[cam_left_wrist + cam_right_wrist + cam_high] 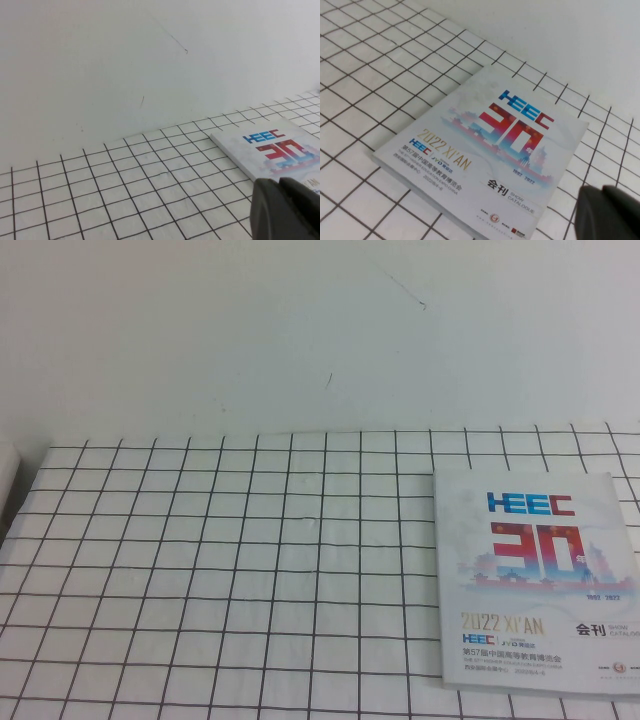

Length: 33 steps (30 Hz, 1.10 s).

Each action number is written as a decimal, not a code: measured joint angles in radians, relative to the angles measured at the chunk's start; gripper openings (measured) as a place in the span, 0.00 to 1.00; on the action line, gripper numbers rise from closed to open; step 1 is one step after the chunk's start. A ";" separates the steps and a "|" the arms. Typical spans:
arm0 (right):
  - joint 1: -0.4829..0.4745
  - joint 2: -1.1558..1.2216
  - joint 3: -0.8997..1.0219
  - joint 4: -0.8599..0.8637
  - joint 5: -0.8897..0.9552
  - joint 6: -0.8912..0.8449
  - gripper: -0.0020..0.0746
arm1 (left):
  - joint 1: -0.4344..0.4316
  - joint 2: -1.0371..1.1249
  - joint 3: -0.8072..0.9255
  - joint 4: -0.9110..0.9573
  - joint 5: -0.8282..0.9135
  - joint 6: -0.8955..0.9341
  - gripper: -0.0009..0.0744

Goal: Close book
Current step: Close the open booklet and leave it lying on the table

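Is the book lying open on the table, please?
No, the book lies closed, cover up, with the left hand and right hand hovering nearby.

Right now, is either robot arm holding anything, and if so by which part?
Nothing is held. The book lies closed and untouched on the checked cloth; the left gripper and right gripper hover above the table, clear of it.

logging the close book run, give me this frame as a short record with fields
book: closed, cover up, flat on the table's right side
surface: white grid cloth
left hand: outside the high view, facing the book
right hand: outside the high view, off to the side of the book
task state: book already shut
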<state>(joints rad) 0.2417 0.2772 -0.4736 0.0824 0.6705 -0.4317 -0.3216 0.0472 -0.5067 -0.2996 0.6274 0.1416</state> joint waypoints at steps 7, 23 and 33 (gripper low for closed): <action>0.000 0.000 0.002 0.002 0.033 0.000 0.02 | 0.000 0.000 0.000 0.002 0.064 0.000 0.01; 0.000 0.000 0.002 0.002 0.037 0.000 0.02 | 0.000 -0.002 0.053 0.159 -0.031 -0.019 0.01; 0.000 0.000 0.002 0.002 0.037 0.000 0.02 | 0.116 -0.014 0.468 0.229 -0.432 -0.099 0.01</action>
<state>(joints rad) 0.2417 0.2772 -0.4719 0.0845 0.7075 -0.4317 -0.2059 0.0327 -0.0392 -0.0701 0.1957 0.0429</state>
